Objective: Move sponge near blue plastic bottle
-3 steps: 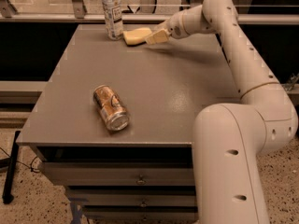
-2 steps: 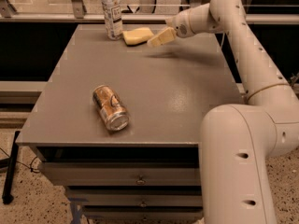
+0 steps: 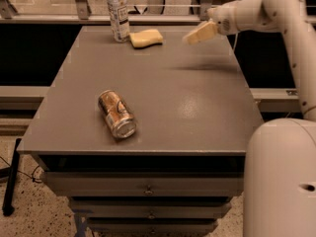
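Observation:
The pale yellow sponge (image 3: 146,37) lies flat on the grey table top at the far edge, just right of the clear plastic bottle (image 3: 118,15) with its white cap and label. The two stand almost touching. My cream gripper (image 3: 193,37) hangs in the air above the table, to the right of the sponge and clear of it, holding nothing.
A golden-brown metal can (image 3: 117,114) lies on its side on the front left of the table (image 3: 197,107). My arm reaches in from the right; its large white base (image 3: 281,181) fills the lower right. Drawers sit under the table front. A rail runs behind the table.
My gripper has let go of the sponge, risen and drawn back to the right. The sponge stays beside the bottle.

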Motion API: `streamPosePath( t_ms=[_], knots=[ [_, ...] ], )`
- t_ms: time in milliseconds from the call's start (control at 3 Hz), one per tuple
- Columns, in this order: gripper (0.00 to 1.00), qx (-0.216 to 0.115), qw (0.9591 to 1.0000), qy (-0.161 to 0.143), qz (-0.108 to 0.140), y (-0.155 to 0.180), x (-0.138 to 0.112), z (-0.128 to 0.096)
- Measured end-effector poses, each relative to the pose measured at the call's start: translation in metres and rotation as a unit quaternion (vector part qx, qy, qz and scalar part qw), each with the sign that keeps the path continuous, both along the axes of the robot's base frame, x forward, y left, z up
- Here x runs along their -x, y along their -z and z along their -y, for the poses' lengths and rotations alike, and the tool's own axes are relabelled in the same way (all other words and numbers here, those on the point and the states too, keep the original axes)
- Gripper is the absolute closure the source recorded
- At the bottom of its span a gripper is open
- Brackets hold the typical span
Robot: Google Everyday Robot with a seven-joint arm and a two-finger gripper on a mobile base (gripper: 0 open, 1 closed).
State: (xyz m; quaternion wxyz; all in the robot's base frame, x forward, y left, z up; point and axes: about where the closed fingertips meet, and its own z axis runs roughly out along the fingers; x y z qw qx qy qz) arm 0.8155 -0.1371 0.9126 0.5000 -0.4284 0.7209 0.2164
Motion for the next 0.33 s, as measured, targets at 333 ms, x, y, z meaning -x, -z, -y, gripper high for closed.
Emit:
streamPosePath(
  t_ms=[333],
  knots=[
    [0.00,-0.027,0.9996,0.002,0.009,-0.0254,0.0324,0.0436]
  ],
)
